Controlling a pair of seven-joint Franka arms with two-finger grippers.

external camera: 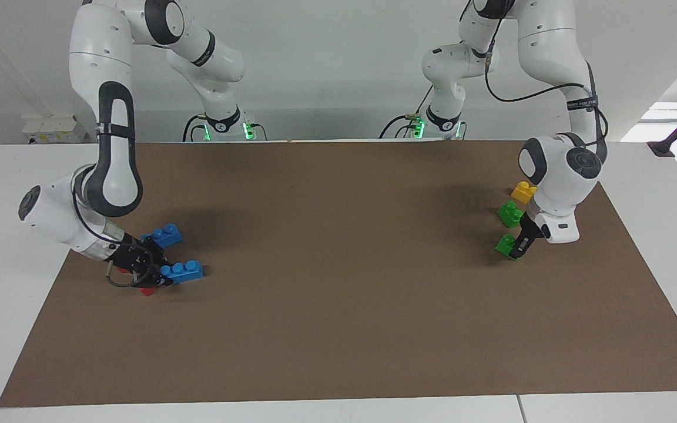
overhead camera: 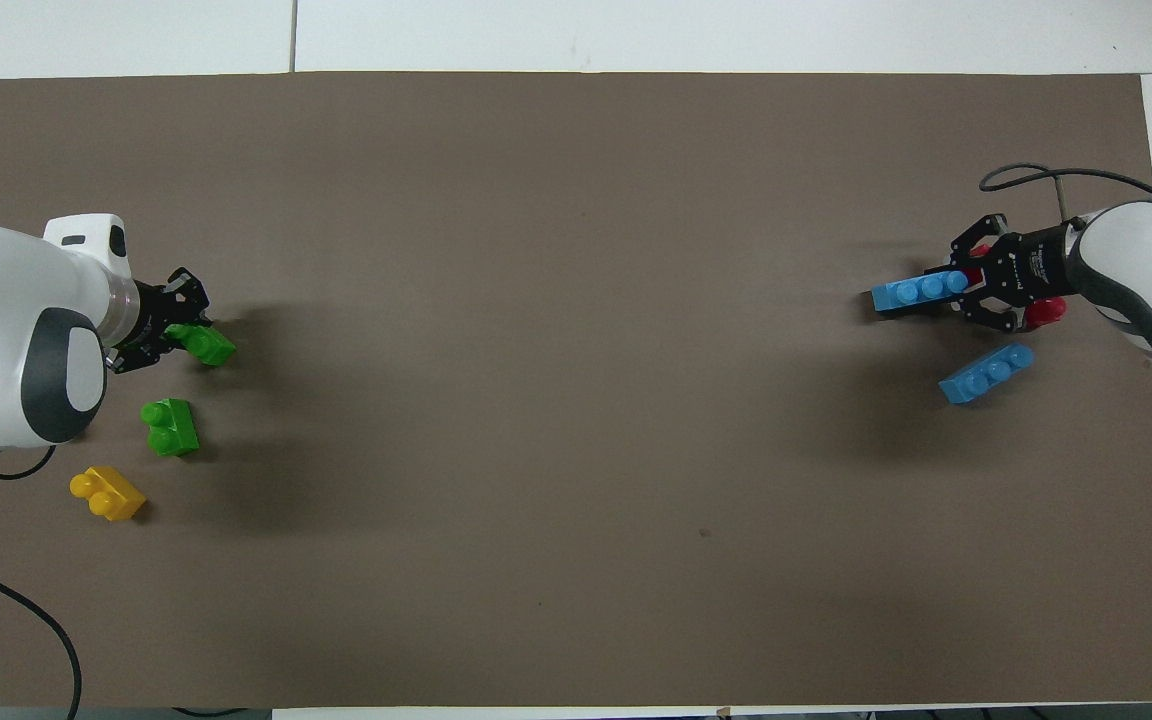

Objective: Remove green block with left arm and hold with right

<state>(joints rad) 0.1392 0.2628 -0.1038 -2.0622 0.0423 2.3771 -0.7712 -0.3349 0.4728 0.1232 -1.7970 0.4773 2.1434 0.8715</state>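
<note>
My left gripper is low at the left arm's end of the mat, its fingers closed around a small green block that rests at mat level. My right gripper is low at the right arm's end of the mat. It is opening around the end of a blue three-stud brick. A red piece shows under the fingers.
A second green block and a yellow block lie nearer to the robots than the gripped green block. A loose blue brick lies nearer to the robots than the blue brick at the right gripper.
</note>
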